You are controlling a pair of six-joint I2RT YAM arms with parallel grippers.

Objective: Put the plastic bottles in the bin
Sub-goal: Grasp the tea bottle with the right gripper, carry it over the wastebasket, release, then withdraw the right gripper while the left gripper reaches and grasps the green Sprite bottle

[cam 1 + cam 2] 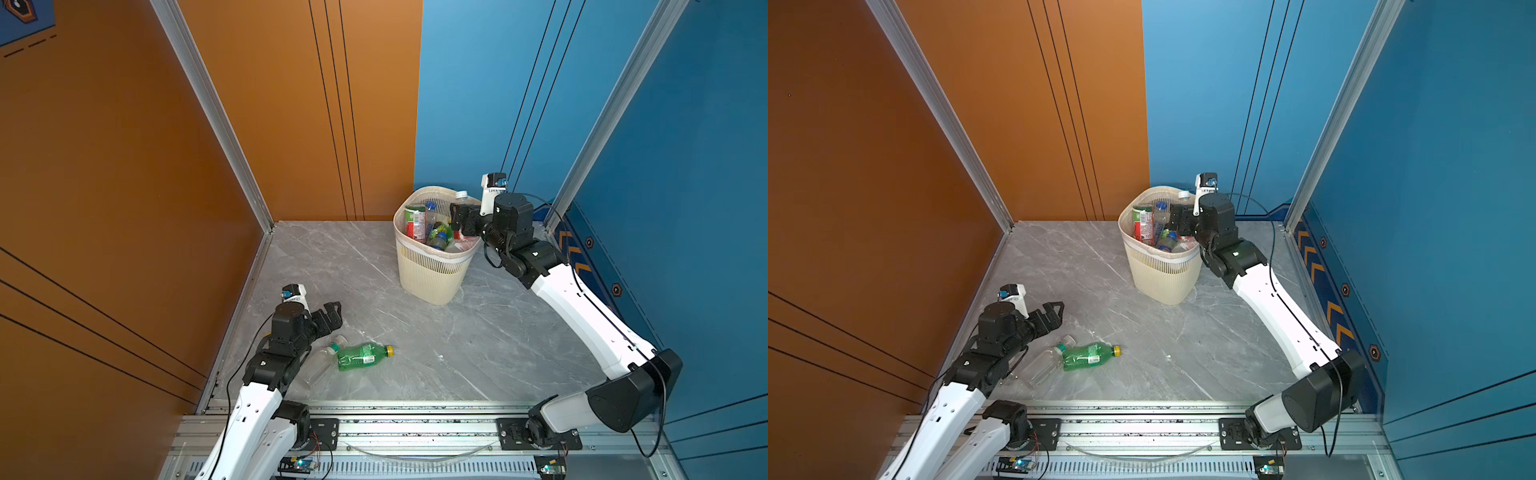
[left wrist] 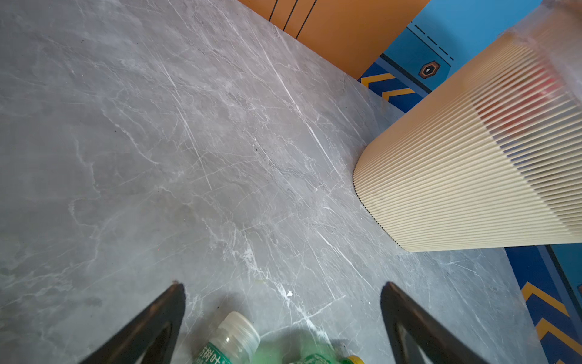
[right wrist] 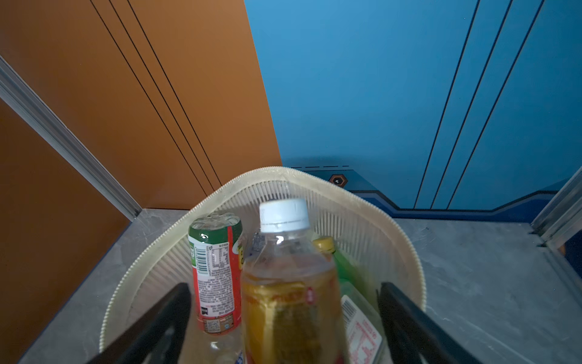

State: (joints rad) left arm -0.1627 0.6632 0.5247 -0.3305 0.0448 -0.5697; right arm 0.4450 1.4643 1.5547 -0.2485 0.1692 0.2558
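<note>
Cream slotted plastic bin (image 1: 428,278) stands far on the grey marble-look tabletop (image 1: 457,353), right of middle and within the right arm's reach. It is heaped near the rim with plastic bottles, among them a red-and-green-labelled one (image 3: 214,277). The right gripper (image 3: 283,284) hangs over the bin mouth, jaws spread wide. A clear bottle with white cap and yellow-red label (image 3: 285,249) stands upright between the jaws, but neither touches it, so nothing grips it. This looks like a drop into the bin. Whether the bottle rests on the heap or is falling, I cannot tell. Its cap pokes above the rim, so it may tip out. Near left, two bottles lie on their sides touching each other, a green plastic one with a yellow cap (image 1: 361,356) and a clear one with a pale cap and green neck label (image 1: 318,368). The left gripper (image 2: 283,283) hovers low beside them, jaws wide and empty, probably set to pick one.
</note>
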